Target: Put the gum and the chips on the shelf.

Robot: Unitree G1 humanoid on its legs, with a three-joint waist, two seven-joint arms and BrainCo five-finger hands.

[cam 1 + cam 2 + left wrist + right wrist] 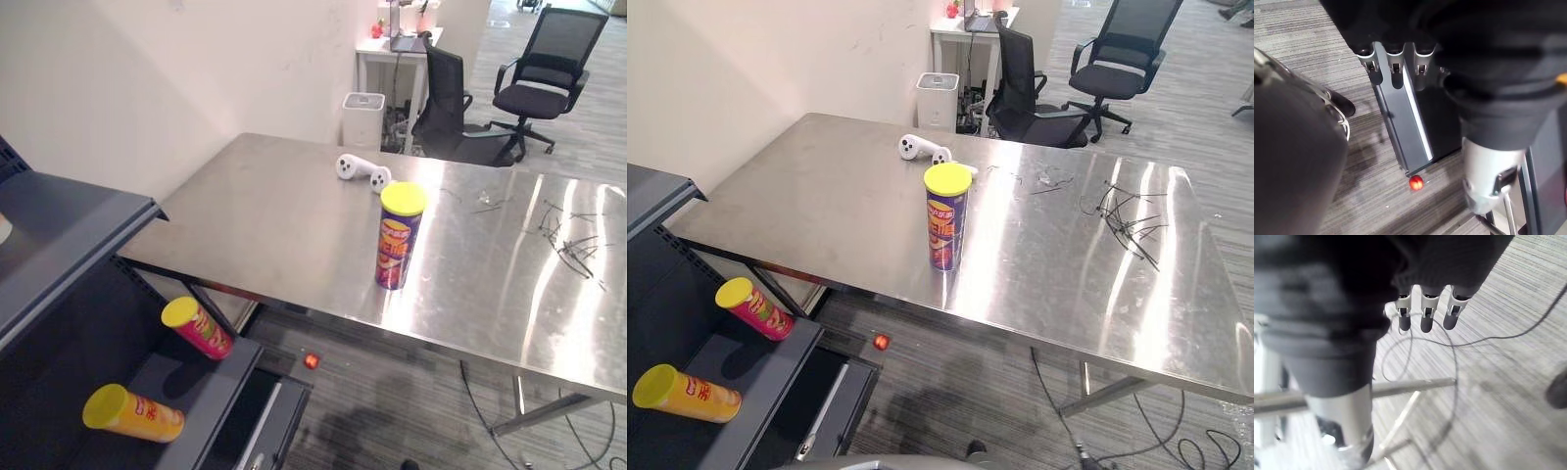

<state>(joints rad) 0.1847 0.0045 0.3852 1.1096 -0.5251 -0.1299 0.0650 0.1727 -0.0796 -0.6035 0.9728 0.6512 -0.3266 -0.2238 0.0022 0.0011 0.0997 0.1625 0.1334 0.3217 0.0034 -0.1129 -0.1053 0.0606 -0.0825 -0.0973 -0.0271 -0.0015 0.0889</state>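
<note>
Step in hand, by our reading: fetch the upright purple chips can (400, 238), which stood near the front edge of the steel table (274, 225). A white controller (362, 171) lay just beside it at 11 o'clock. The dark shelf (211, 411) sat low at 8 o'clock from the can, and its lower board already held a red chips can (199, 327) and an orange chips can (132, 412), both upright.

We could not pick out any gum. A small red object (1416, 183) lay on the floor by the shelf's corner, and we could not tell what it was.

To do it well, we judged:
- come at the can from the side, at mid-height
- curl fingers and thumb fully round it, since a tall can tips easily
- lift it clear of the table edge before swinging toward the shelf
- keep off the controller

Left hand (1395, 73): fingers straight and relaxed, hanging over the floor and shelf edge, holding and touching nothing. Right hand (1426, 316): fingers likewise straight, over bare floor, empty
</note>
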